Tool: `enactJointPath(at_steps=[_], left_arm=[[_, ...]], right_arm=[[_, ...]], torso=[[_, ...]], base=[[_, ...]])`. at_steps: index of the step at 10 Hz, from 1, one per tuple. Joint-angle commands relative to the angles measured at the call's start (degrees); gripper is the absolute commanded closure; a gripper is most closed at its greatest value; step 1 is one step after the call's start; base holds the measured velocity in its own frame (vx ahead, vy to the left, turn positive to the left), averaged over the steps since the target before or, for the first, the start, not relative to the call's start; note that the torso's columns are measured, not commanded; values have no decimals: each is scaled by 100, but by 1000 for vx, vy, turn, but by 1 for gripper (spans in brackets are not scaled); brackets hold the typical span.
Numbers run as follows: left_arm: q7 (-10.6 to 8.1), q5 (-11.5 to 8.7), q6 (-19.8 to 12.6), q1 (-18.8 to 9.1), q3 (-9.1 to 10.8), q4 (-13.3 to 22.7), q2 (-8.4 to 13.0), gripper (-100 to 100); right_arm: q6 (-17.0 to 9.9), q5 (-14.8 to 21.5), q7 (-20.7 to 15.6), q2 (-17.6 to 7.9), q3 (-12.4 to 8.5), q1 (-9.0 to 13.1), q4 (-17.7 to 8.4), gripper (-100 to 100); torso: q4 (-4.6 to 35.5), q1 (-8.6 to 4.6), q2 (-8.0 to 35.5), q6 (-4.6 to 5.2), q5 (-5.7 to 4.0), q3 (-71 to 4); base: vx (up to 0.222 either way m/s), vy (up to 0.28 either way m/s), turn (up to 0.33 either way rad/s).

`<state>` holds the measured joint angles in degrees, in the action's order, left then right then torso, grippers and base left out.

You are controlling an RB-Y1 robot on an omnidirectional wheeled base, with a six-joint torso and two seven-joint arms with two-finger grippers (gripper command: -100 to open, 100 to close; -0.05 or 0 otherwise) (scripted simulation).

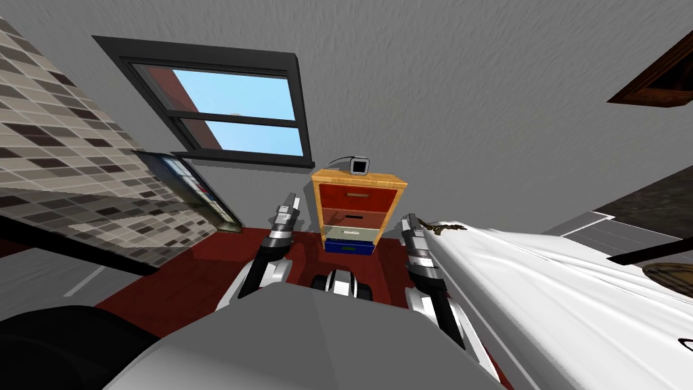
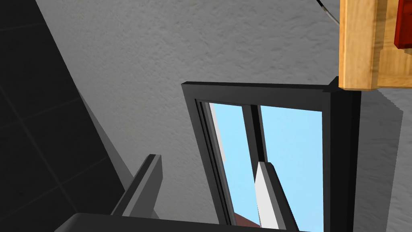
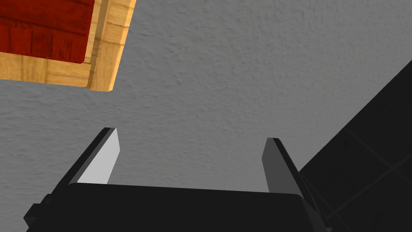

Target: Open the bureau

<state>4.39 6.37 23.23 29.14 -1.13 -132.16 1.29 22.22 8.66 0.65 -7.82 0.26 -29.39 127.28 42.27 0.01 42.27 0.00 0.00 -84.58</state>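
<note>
A grey textured wall (image 1: 474, 88) carries one dark-framed window (image 1: 230, 112) showing blue sky; a tiled wall (image 1: 61, 135) runs along the left, the floor (image 1: 203, 264) is dark red, and one bed (image 1: 541, 284) under a white sheet lies on the right. One bureau (image 1: 357, 213) stands against the grey wall just below and right of the window, a light wood frame with four stacked drawers (image 1: 356, 198): red, brown-red, pale, blue. One small dark device (image 1: 359, 166) sits on top. Two hands are raised in front of it, left hand (image 1: 289, 205) and right hand (image 1: 408, 223), one either side, each with fingers spread wide, empty and clear of the bureau
</note>
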Motion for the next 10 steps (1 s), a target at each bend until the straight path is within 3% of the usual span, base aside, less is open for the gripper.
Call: enactJointPath(at_steps=[1,10], left_arm=[[0,0,0,0,0,0,0,0],[0,0,0,0,0,0,0,0]], right_arm=[[-93,372,-390,-200,-58,140,-151,-100],[-463,1799,-1789,-670,-277,647,-646,-100]], torso=[[0,2,-3,0,0,-2],[1,4,3,0,0,2]], base=[[37,102,10],[22,107,12]])
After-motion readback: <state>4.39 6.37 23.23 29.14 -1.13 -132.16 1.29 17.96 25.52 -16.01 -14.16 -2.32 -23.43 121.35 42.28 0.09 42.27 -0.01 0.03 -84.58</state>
